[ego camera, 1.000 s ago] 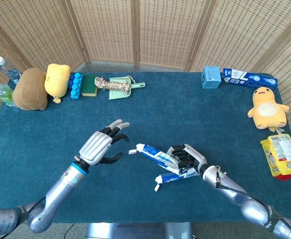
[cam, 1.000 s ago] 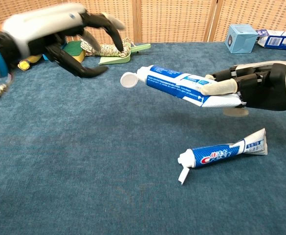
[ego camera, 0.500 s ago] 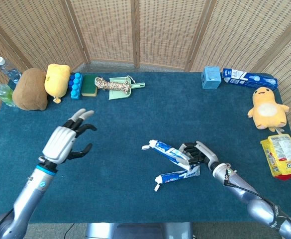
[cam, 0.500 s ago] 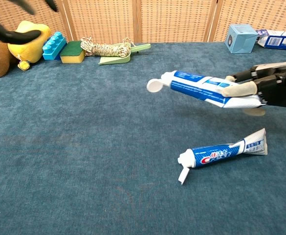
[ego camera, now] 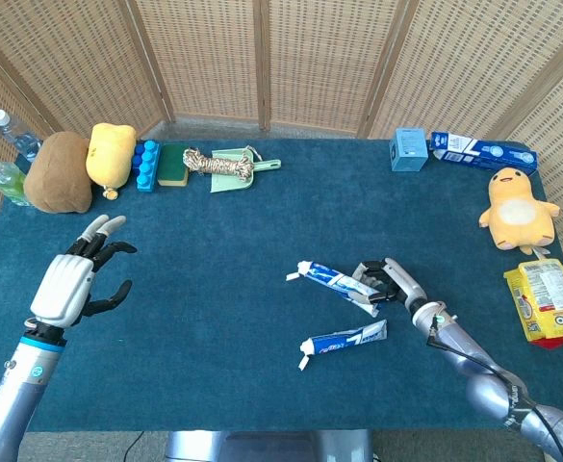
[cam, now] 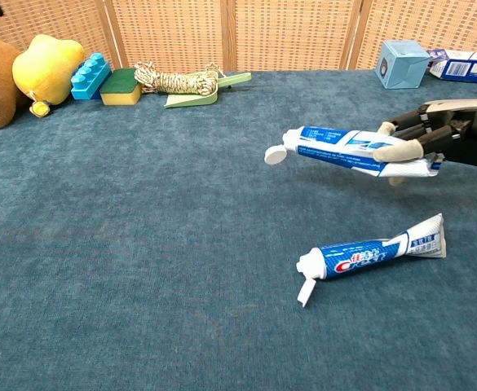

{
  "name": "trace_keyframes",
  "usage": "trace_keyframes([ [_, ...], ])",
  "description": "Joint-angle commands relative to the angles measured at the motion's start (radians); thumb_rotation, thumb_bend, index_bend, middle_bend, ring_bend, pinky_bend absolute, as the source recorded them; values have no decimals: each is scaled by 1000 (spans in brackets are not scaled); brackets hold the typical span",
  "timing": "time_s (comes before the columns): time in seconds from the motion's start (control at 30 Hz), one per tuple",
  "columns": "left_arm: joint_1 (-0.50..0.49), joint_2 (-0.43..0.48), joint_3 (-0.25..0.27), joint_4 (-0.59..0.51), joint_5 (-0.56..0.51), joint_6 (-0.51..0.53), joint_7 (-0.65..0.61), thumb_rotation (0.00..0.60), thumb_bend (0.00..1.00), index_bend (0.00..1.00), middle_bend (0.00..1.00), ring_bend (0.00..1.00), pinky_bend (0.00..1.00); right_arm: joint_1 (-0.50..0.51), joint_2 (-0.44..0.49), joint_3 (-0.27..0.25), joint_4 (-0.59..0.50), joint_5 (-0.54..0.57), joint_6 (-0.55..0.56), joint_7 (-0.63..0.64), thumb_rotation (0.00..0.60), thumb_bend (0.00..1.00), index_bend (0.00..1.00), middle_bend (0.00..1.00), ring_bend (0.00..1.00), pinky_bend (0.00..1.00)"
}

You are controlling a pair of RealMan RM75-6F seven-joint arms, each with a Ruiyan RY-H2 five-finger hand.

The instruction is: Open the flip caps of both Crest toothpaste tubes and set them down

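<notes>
— Left side, status?

— Left hand (ego camera: 69, 284) withdrawn far to the left edge of the table (ego camera: 214, 250), well apart from both tubes. Was near the held tube's cap a second ago. Fingers spread, holding nothing. Out of the chest view almost entirely.

— Meaning for the task?

— Suggests the cap work is finished; only the setting-down left, by this judgement.

— Centre?

— Held toothpaste tube (cam: 352, 151) pinched at its tail end by the right hand (cam: 450, 138), cap end pointing left. Flip cap (cam: 276, 155) swung open, seen as a white disc. Lower and further right than a second ago; looks close to the cloth, though contact cannot be confirmed from either view.

— Second tube?

— Lying toothpaste tube (cam: 373, 254) flat on the table, just below the held one, unmoved. Its cap (cam: 305, 288) hanging open off the nozzle. Apart from the held tube in the chest view; near it in the head view.

— Right side?

— Right hand fingers clamped on the tube's crimped end, thumb across the top. Retreated toward the right edge along with its tube.

— Anything obscured?

— Right hand cut off at the chest view's right border; underside grip not visible. Gap between held tube and table hard to judge. Left hand's palm side not shown.
</notes>
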Motion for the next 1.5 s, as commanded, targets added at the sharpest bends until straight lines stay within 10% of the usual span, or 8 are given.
trace_keyframes([
  [0.03,14,8,3,5,-2,7,-9,600,334,299,102,7,199,25,-30,-32,39,-63,58,21,582,370,637,499,387,247],
  [0.47,56,13,0,39,-12,14,-46,600,333,278,97,0,177,66,-10,-139,90,-187,246,186,383,259,344,300,113,209],
  [0.83,89,14,17,55,23,29,-20,600,332,279,98,0,167,42,38,-217,58,-219,464,222,490,262,369,299,117,209],
  [1.0,130,28,46,66,24,50,7,600,332,281,102,0,160,0,46,-257,31,-236,626,109,600,338,411,309,128,209],
  [1.5,269,24,106,131,70,170,-2,600,327,264,131,30,127,-145,117,-407,-53,-238,937,-446,600,416,485,373,189,219],
])
